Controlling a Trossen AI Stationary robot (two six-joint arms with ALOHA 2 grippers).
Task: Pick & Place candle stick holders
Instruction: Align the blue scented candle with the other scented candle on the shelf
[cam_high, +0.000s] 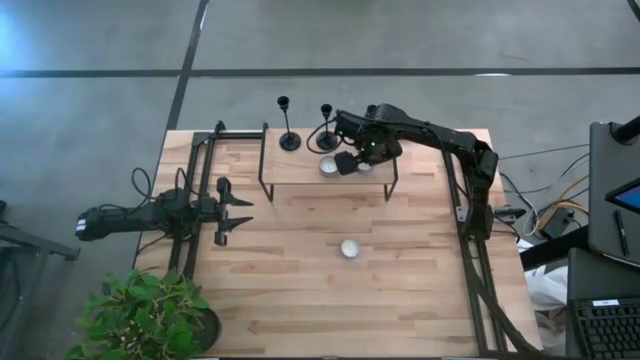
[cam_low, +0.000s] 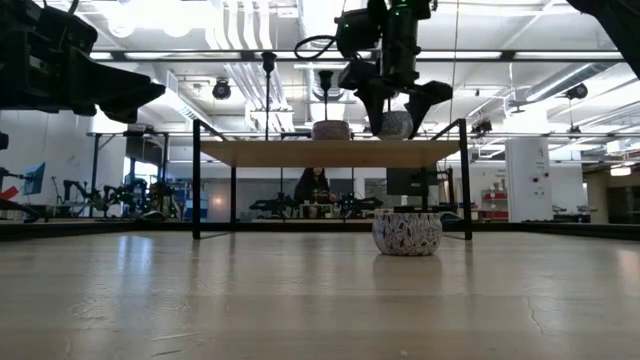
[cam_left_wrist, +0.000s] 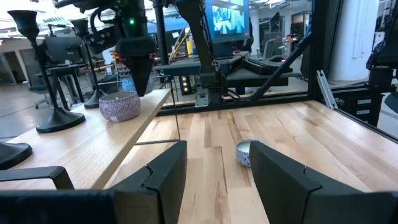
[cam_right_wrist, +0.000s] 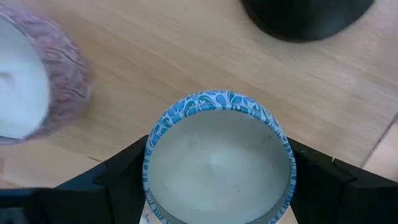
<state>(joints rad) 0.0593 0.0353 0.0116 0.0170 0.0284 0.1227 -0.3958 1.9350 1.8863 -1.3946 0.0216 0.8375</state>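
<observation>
Two black candlesticks (cam_high: 289, 138) (cam_high: 326, 135) stand by their round bases on a raised wooden shelf (cam_high: 300, 170) at the table's far side. They also show in the left wrist view (cam_left_wrist: 57, 118) (cam_left_wrist: 98, 99). A third stands on the shelf too. My right gripper (cam_high: 358, 162) is over the shelf's right part, shut on a small blue-patterned candle tin (cam_right_wrist: 217, 165). My left gripper (cam_high: 236, 214) waits open and empty at the table's left. My right gripper pinches the blue candle tin by its round side wall (cam_right_wrist: 150, 168) between its two fingers (cam_right_wrist: 118, 183), which come from above and point down. The tin is upright with its wax facing up, at the shelf's top (cam_low: 396, 124). I cannot tell whether it rests there.
A purple-patterned candle tin (cam_high: 328, 167) stands on the shelf just left of my right gripper. Another patterned tin (cam_high: 349, 248) stands on the table's middle. A potted plant (cam_high: 140, 315) is at the near left corner. Black frame rails (cam_high: 470, 260) run along both sides.
</observation>
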